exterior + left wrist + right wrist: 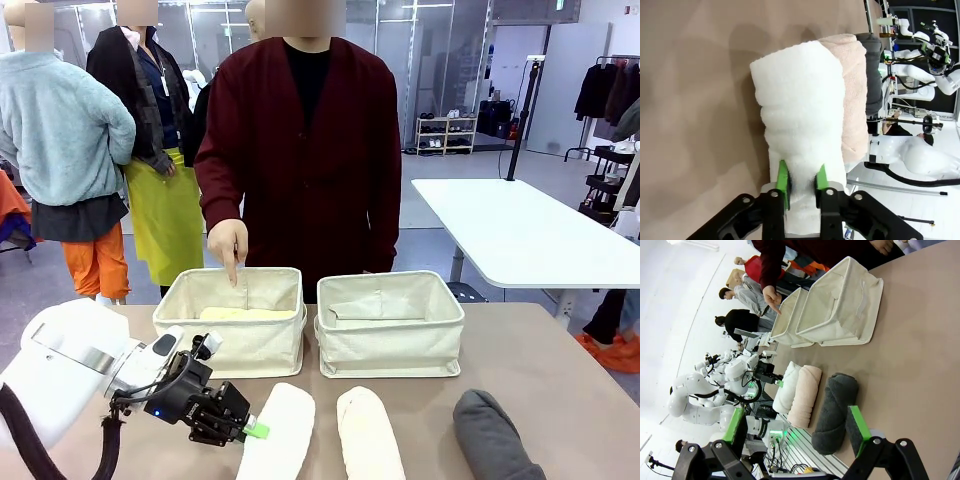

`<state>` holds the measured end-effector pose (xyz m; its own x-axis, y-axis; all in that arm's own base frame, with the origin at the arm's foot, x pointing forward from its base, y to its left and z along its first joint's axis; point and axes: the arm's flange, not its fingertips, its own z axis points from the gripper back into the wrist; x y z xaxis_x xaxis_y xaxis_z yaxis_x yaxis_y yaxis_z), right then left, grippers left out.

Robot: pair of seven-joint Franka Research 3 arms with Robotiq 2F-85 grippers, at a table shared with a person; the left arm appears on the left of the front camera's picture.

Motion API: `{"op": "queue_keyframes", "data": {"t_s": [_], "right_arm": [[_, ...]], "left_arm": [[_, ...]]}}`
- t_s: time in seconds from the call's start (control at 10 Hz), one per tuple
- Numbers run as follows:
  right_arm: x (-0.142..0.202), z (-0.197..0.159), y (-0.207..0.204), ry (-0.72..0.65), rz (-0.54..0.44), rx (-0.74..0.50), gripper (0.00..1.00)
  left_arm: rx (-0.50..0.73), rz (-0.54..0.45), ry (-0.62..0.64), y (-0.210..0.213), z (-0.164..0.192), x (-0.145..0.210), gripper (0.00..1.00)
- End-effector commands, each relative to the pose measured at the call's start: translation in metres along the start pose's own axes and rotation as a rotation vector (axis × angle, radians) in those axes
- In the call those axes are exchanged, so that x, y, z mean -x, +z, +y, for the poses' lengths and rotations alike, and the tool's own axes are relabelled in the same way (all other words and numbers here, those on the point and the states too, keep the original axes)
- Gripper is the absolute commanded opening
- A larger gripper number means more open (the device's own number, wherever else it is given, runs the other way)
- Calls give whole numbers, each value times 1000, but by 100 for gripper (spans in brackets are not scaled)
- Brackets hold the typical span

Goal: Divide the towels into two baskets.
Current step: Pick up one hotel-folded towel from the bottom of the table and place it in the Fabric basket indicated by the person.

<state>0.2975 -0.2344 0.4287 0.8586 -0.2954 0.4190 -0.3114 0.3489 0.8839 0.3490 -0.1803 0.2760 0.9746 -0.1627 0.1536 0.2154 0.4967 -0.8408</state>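
**Tan surface [560, 380], two baskets, four towel rolls**

The tan surface sits in a bright workroom, with a white table and clothes racks behind it. Two cream canvas baskets stand near its middle. The left basket [228, 345] is just at 9 o'clock of the right basket [390, 345], with a narrow gap between them. A pale yellow terry towel roll [245, 313] lies inside the left basket. A person in a dark red cardigan stands at 12 o'clock of the baskets. The person's hand [229, 243] points one finger down into the left basket.

At 6 o'clock of the baskets, three rolls lie side by side on the surface. There is a white terry towel roll [278, 430], and a cream-pink terry towel roll [368, 435] close at its 3 o'clock. A dark grey terry towel roll [495, 440] lies further toward 3 o'clock.

The left gripper [801, 175] reaches in from 9 o'clock. Its green pads are closed on the white terry towel roll, pressing into the terry near one end. The right gripper [797, 422] stands wide open with nothing held, clear of the rolls.
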Motion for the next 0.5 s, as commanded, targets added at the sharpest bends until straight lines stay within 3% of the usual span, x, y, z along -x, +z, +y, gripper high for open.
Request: {"op": "queue_keyframes", "data": {"t_s": [0.0,0.4], "right_arm": [[2,3,1,10,-7,-8,100],[2,3,1,10,-7,-8,100]], "left_arm": [[-12,-41,-31,16,-12,79,0],[-17,-38,-166,80,-60,78,0]]}}
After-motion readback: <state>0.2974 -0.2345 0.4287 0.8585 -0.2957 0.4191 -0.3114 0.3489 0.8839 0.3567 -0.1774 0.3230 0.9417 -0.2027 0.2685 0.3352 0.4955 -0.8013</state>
